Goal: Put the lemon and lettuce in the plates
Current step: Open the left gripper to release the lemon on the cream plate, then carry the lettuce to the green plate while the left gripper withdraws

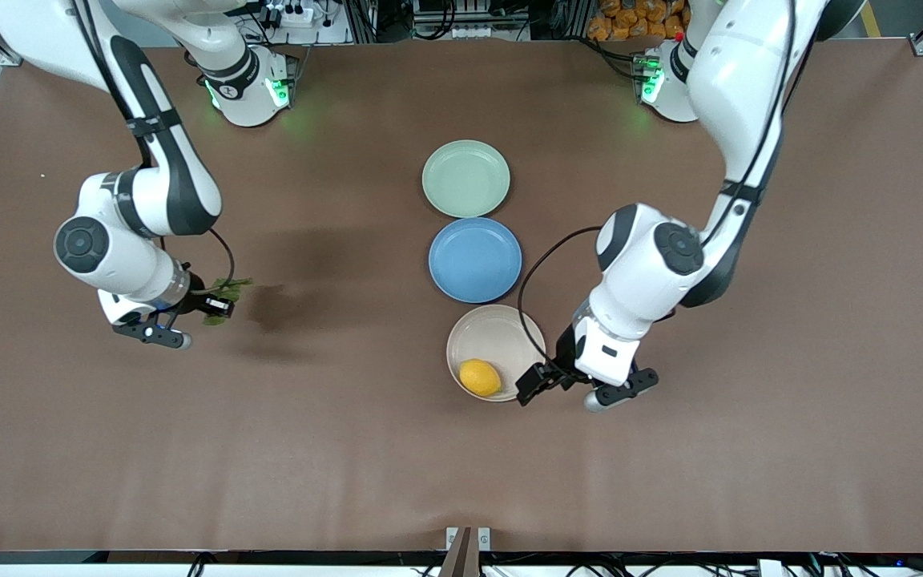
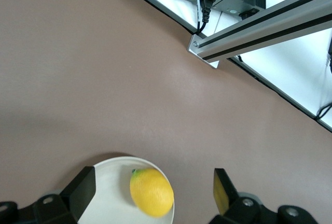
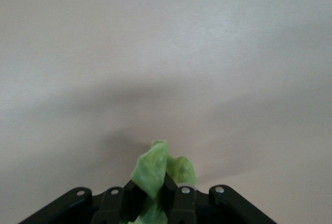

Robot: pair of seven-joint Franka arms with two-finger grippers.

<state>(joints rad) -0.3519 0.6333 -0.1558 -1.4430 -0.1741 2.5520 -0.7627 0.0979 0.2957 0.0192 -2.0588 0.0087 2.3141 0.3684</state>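
The lemon (image 1: 480, 377) is seen lying in the cream-white plate (image 1: 487, 332), low in the centre of the front view, at the part of the plate nearest that camera. The left gripper (image 1: 540, 383) is high above the table at this plate's right side at the left arm's end, its fingers (image 2: 83, 189) spread wide with nothing between them. Two more plates are lined up above it in the frame: a blue plate (image 1: 475, 260) and a mint green plate (image 1: 465, 178). At the frame's left, the lettuce (image 1: 225, 298) is pinched in the closed right gripper (image 1: 215, 305), raised over bare brown table (image 1: 333, 449).
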